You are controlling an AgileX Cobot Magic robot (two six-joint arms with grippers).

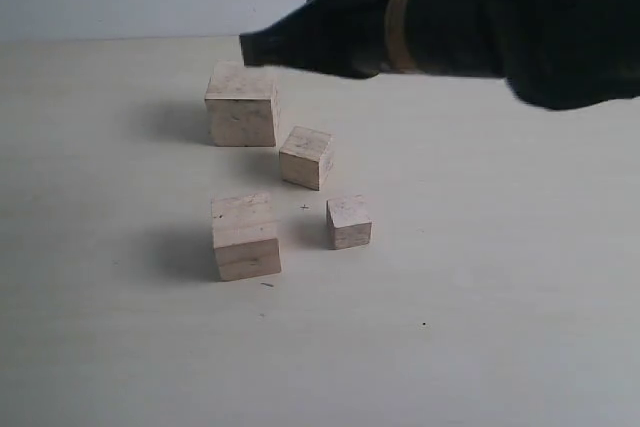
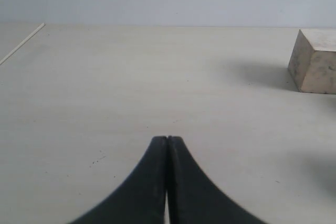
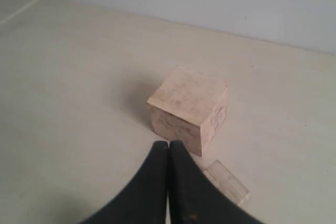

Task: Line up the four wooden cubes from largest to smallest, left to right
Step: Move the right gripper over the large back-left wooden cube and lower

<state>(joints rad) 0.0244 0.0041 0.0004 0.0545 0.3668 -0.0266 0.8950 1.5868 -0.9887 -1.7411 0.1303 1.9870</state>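
Since no row is formed yet on the bench (image 1: 480,327), sorting seems barely begun. Nearest sit the second-largest cube (image 1: 245,237) and smallest cube (image 1: 348,222); beyond, the third cube (image 1: 306,157); farthest, the largest cube (image 1: 242,105). The left end effector (image 2: 167,142) and the right end effector (image 1: 250,50), poised above the bench, are pinched shut and empty. The right must open to grasp. No writing is legible.

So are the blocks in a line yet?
Not yet. Done: nothing. The back-left cube, back-right cube, front-left cube and smallest cube sit bunched in two pairs, not one row. In hand: nothing. The right hand is shut and empty high above the bench, and the left hand is shut too. Left: the whole row.
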